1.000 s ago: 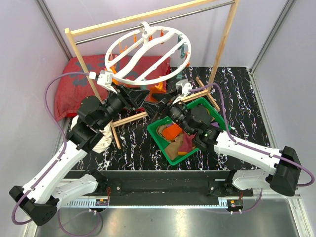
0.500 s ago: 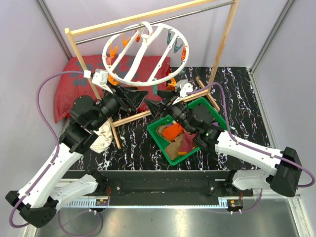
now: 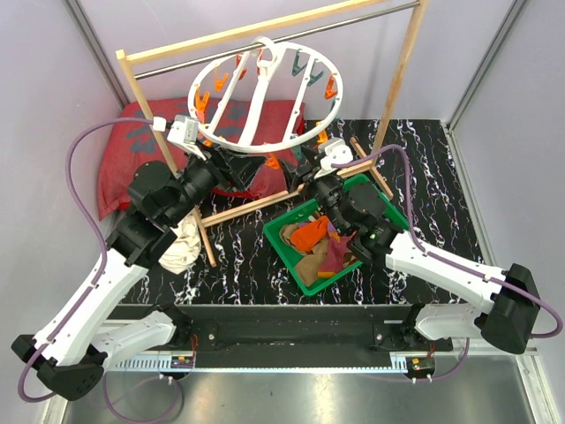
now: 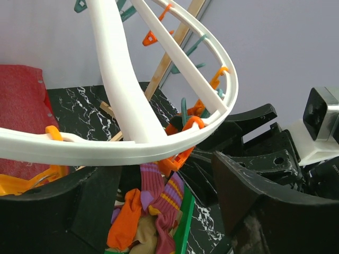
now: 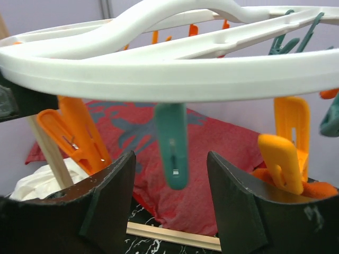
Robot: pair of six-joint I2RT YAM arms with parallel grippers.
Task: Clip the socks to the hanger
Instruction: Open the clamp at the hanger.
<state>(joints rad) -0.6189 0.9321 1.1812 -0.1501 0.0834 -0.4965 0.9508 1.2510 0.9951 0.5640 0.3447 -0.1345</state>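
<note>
Above the black marbled bench (image 3: 433,168), the overhead view shows the large round white plastic hanger (image 3: 256,93) hooked on the metal bar of a tall wooden rack (image 3: 371,18), tilted, its orange and teal clips dangling. Both arms reach up under its near rim: the left gripper (image 3: 240,164) and the right gripper (image 3: 305,172) sit close together just below the ring. The soft socks (image 3: 313,234), orange, purple-striped and tan, lie heaped in a green plastic basket (image 3: 287,263) on the bench. A red patterned cushion (image 3: 119,163) and a white cloth (image 3: 181,247) lie to the left.

Seen from the left wrist, the left gripper's black jaws stand wide apart with nothing held; the white rim crosses in front of them, and the socks show through the gap below.

Seen from the right wrist, that gripper's jaws are also spread and hold nothing; a teal clip (image 5: 172,140) hangs from the rim between them, touching neither.
</note>
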